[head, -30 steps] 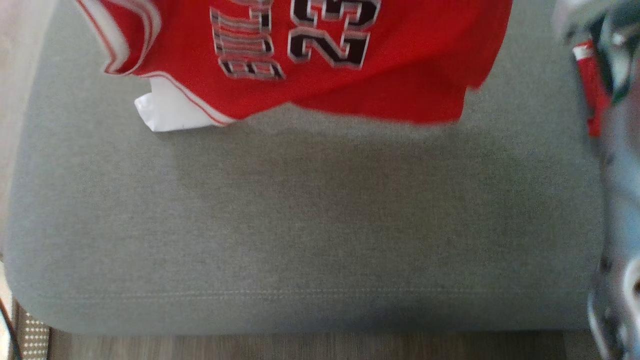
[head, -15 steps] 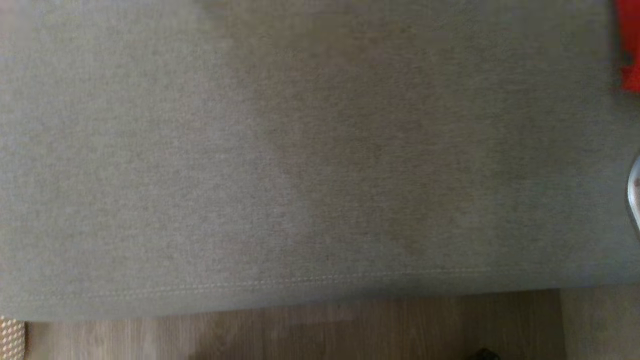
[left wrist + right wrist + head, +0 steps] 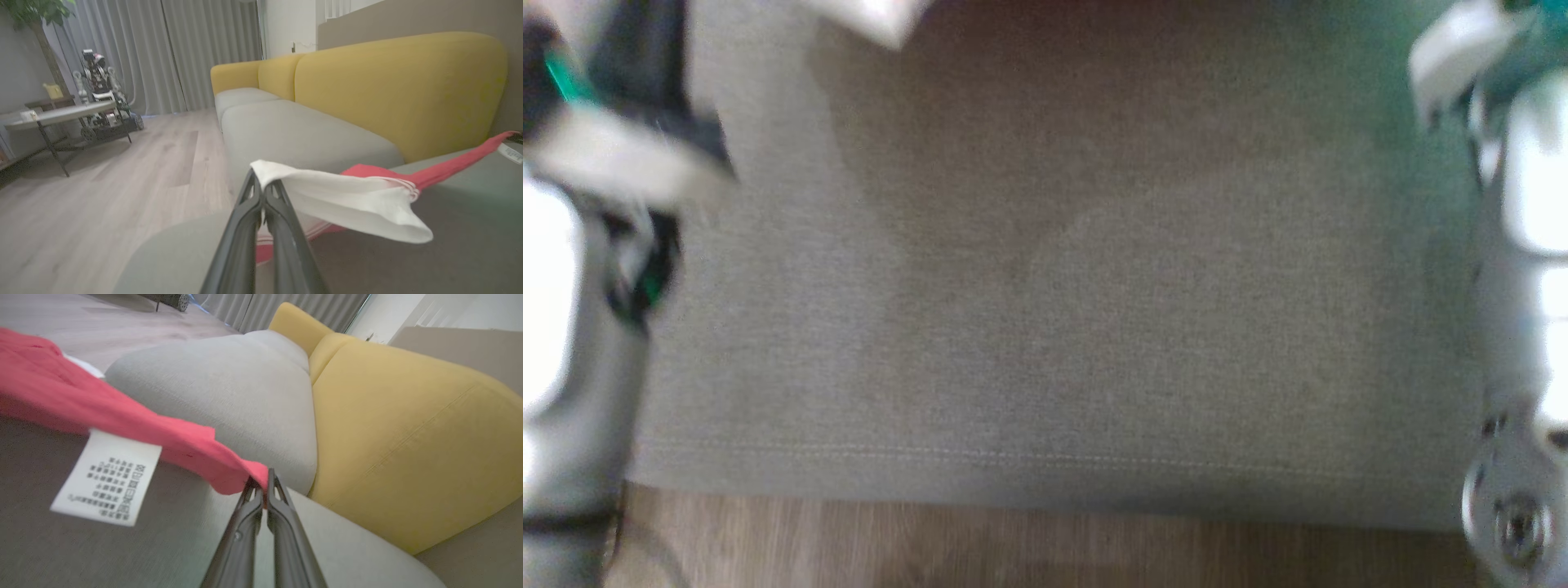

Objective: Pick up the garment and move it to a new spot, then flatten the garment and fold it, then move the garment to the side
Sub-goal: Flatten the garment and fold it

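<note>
The garment (image 3: 347, 200) is a red jersey with white trim, stretched in the air just above the grey seat cushion (image 3: 1094, 327). In the left wrist view my left gripper (image 3: 261, 181) is shut on its white corner. My right gripper (image 3: 265, 482) is shut on the garment's red edge (image 3: 81, 404), and a white care label (image 3: 106, 477) hangs below the cloth. In the blurred head view a white bit of the garment (image 3: 882, 16) shows at the top edge. My left forearm (image 3: 572, 245) and right forearm (image 3: 1519, 245) flank the cushion there.
A yellow sofa backrest (image 3: 400, 90) runs behind the grey seats. Wood floor (image 3: 1013, 547) lies past the cushion's front edge. A round side table (image 3: 57, 116), another wheeled robot (image 3: 98, 90) and grey curtains (image 3: 204, 49) stand across the room.
The head camera still shows about the same part of the cushion. The red jersey has left the top of the head view but for a white corner. Both forearms now show at its sides.
</note>
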Tool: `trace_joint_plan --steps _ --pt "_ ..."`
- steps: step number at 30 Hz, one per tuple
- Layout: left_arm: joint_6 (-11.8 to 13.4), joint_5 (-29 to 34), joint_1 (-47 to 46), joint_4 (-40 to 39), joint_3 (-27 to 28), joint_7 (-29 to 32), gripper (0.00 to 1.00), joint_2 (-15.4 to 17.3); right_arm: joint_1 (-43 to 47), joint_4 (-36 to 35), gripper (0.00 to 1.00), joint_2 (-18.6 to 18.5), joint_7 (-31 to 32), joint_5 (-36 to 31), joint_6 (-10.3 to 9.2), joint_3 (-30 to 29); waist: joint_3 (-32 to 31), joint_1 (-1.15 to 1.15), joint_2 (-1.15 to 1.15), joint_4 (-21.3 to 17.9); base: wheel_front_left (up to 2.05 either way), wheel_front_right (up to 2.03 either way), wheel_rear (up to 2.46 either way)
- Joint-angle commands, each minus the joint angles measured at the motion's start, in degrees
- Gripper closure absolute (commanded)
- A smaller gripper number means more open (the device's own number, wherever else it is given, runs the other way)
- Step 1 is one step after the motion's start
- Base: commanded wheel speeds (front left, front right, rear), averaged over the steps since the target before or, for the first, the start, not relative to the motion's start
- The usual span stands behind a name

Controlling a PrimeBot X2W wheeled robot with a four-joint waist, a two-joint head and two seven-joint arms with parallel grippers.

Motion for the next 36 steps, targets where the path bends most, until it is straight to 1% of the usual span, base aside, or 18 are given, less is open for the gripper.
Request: trace_joint_plan --steps 1,3,5,8,12,13,16,20,22,24,27,30,33,36 --pt "-0.2 -1.3 2.6 -2.8 2.9 -0.1 1.0 2.2 2.4 -1.6 1.0 -0.1 -0.5 1.2 -0.04 0.5 -4.2 0.0 0.0 1.2 0.0 0.0 0.0" --pt "-0.2 -3.3 10.7 -3.8 2.1 -0.1 1.0 1.9 8.0 -2.2 1.0 -0.7 -0.3 2.8 -0.04 0.7 -6.4 0.0 0.0 1.4 0.0 0.0 0.0" --pt "0.4 -5.3 18.0 -4.5 2.2 0.2 1.0 1.4 13.6 -3.6 1.0 -0.8 0.7 4.7 -0.04 0.8 -8.3 0.0 0.0 1.2 0.0 0.0 0.0" --pt "2.6 -8.1 27.6 -5.9 2.5 1.9 1.0 0.2 22.4 -7.5 1.0 -0.6 3.1 7.8 -0.04 1.5 -10.7 0.0 0.0 0.8 0.0 0.0 0.0" --pt "6.9 -9.8 37.2 -10.3 2.9 4.1 1.0 -1.1 34.4 -16.1 1.0 -0.4 7.4 12.9 -0.04 2.4 -13.2 0.0 0.0 0.8 0.0 0.0 0.0" --pt "6.9 -9.8 37.2 -10.3 2.9 4.1 1.0 -1.1 34.4 -16.1 1.0 -0.4 7.4 12.9 -0.04 2.4 -13.2 0.0 0.0 0.8 0.0 0.0 0.0" --pt "10.0 -10.1 42.6 -14.6 2.9 5.8 1.0 -1.5 43.8 -24.7 1.0 -0.2 12.0 17.0 -0.04 3.2 -14.6 0.0 0.0 0.9 0.0 0.0 0.0" --pt "13.6 -10.6 48.1 -21.1 3.4 9.5 1.0 -0.9 54.2 -40.0 1.0 0.3 19.5 20.8 -0.04 5.5 -15.2 0.0 0.0 0.7 0.0 0.0 0.0" --pt "14.9 -10.8 49.2 -24.1 3.7 11.3 1.0 -0.5 57.0 -46.6 1.0 -0.3 22.7 22.0 -0.04 6.5 -15.1 0.0 0.0 0.6 0.0 0.0 0.0" --pt "15.8 -11.0 49.1 -26.4 3.7 13.1 1.0 -0.2 57.9 -50.3 1.0 -1.5 25.1 23.2 -0.04 7.4 -15.1 0.0 0.0 0.7 0.0 0.0 0.0" --pt "16.3 -10.4 47.1 -27.5 3.3 15.7 1.0 0.6 56.7 -51.4 1.0 -3.4 27.6 24.6 -0.04 8.9 -15.1 0.0 0.0 1.2 0.0 0.0 0.0" --pt "16.0 -10.4 43.2 -26.2 2.4 17.4 1.0 0.3 53.9 -48.8 1.0 -5.1 30.4 24.6 -0.04 10.0 -14.7 0.0 0.0 2.2 0.0 0.0 0.0" --pt "14.8 -11.0 38.3 -22.8 1.4 18.4 1.0 -0.9 50.1 -45.1 1.0 -5.6 33.0 24.6 -0.04 10.9 -13.8 0.0 0.0 3.3 0.0 0.0 0.0" --pt "12.9 -10.6 32.5 -17.9 0.3 17.9 1.0 -1.9 45.7 -40.8 1.0 -6.0 34.1 24.7 -0.04 11.5 -12.6 0.0 0.0 4.1 0.0 0.0 0.0"
